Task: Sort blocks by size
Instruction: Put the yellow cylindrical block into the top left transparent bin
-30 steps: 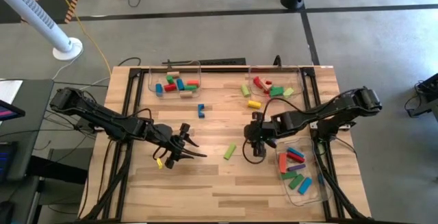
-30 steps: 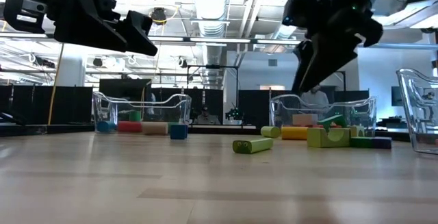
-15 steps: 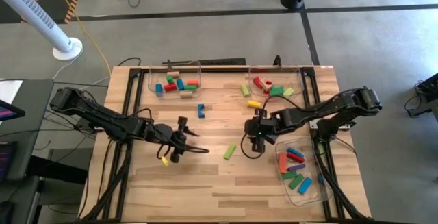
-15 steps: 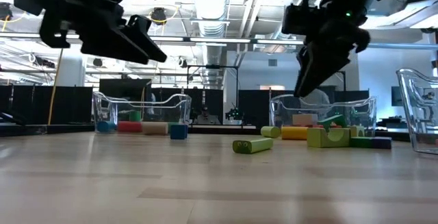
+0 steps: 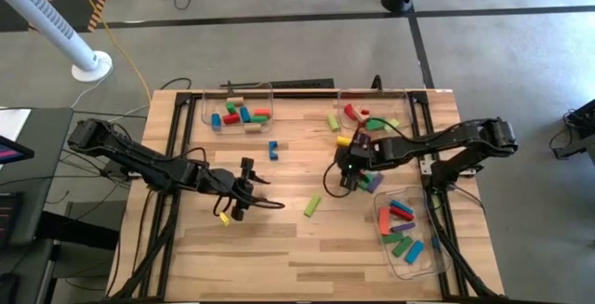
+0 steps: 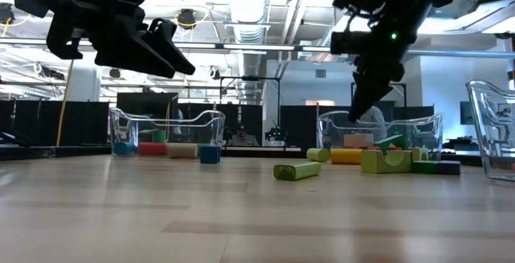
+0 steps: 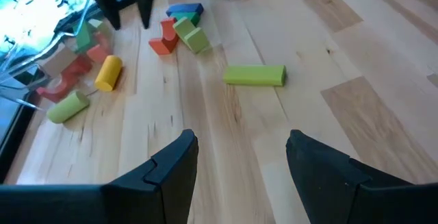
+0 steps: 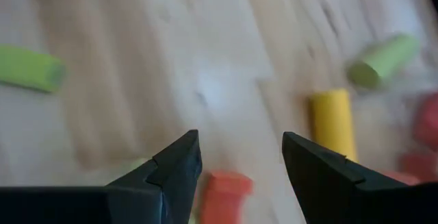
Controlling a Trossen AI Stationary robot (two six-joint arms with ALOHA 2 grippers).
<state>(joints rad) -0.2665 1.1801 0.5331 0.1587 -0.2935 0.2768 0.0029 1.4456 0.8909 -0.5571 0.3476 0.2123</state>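
Observation:
Loose blocks lie on the table: a green bar (image 5: 311, 205) in the middle, a blue block (image 5: 272, 148) farther back, and a yellow cylinder (image 8: 332, 131) and a green cylinder (image 8: 383, 58) near the far right tray. My right gripper (image 5: 346, 176) hangs open, slanting down over a small cluster with a red-orange block (image 8: 222, 190) and a purple block (image 5: 372, 181). It touches none of them. My left gripper (image 5: 270, 192) hovers open left of the green bar (image 7: 254, 75), pointing toward it with nothing between its fingers.
Three clear trays hold blocks: one at the far left (image 5: 237, 109), one at the far right (image 5: 372, 109), and one at the near right (image 5: 409, 230) with long pieces. Black rails run along the table's left and right sides. Bare wood lies along the near edge.
My right gripper has swung toward the table's far edge and tipped more steeply down, uncovering the purple block beside it. My left gripper has stayed in place and turned its fingers a little toward the far edge. No block has moved.

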